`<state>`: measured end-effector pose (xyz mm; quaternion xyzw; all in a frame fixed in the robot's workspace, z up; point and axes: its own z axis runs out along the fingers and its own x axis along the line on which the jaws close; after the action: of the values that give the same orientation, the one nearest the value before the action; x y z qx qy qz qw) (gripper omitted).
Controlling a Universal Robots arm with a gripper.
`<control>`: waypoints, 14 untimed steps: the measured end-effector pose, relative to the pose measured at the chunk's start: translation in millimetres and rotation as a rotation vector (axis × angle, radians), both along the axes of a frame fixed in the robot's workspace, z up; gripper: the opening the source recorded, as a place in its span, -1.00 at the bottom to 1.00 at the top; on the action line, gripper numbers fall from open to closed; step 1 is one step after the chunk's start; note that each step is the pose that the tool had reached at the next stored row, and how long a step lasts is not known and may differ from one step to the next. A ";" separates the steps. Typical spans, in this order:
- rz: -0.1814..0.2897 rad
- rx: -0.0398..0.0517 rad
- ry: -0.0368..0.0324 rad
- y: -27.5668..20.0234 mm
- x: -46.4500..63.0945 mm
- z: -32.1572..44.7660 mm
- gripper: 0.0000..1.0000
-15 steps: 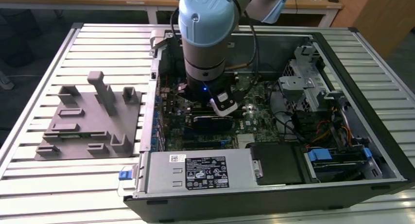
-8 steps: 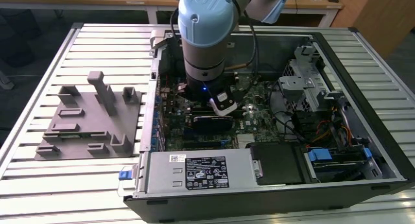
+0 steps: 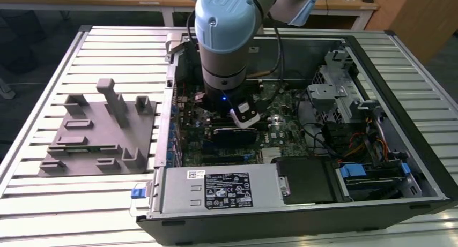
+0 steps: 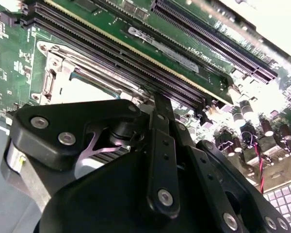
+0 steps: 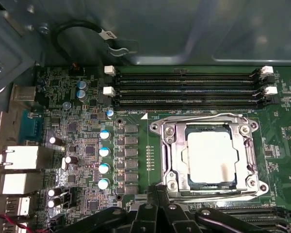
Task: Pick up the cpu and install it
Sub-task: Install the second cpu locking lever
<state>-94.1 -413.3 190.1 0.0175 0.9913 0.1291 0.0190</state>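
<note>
The cpu [image 5: 208, 158], a pale silvery square, lies flat inside the metal socket frame [image 5: 167, 145] on the green motherboard [image 5: 136, 145]. In the second wrist view the cpu [image 4: 87, 90] shows as a pale patch just beyond the black gripper links. My gripper [image 5: 157, 190] hovers beside the socket's edge, its black fingers drawn together and shut with nothing between them. The gripper [image 4: 161, 99] points down at the board next to the memory slots [image 4: 136, 53]. In the exterior view the gripper [image 3: 223, 111] hangs inside the open computer case [image 3: 400, 59].
A grey plastic tray [image 3: 86, 156] with upright posts stands on the slatted table at the exterior view's left. Inside the case are a power supply box [image 3: 222, 191], drive cages [image 3: 336, 91] and cables [image 3: 357, 145]. Empty memory slots [image 5: 184, 87] run beside the socket.
</note>
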 end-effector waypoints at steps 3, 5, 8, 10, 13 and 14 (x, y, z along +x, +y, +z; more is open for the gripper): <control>0.000 -0.0002 0.0000 0.3 -0.1 -0.3 -0.79; 0.000 -0.0013 0.0000 0.5 -0.1 -0.6 -0.79; 0.000 -0.0025 -0.0001 0.7 -0.1 -0.9 -0.79; 0.000 -0.0025 0.0000 0.7 -0.1 -0.5 -0.79; 0.000 -0.0019 -0.0004 0.8 0.0 3.2 -0.79; 0.000 -0.0022 -0.0002 0.8 -0.1 5.2 -0.79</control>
<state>-94.2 -412.5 195.4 0.0175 0.9914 0.1280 0.0191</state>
